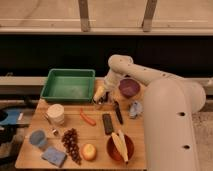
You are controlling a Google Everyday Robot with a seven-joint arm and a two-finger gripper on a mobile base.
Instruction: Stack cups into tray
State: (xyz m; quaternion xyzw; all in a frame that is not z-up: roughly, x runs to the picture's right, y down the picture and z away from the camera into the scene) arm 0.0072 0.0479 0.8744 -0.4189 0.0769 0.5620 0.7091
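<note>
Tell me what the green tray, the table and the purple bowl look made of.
The tray is likely plastic: uniform green with a soft sheen on its floor. The table looks like wood, light tan and matte, though no grain can be made out. The purple bowl is probably plastic, evenly coloured and dull; ceramic is possible. The gripper hangs between tray and bowl, low over the table.
</note>
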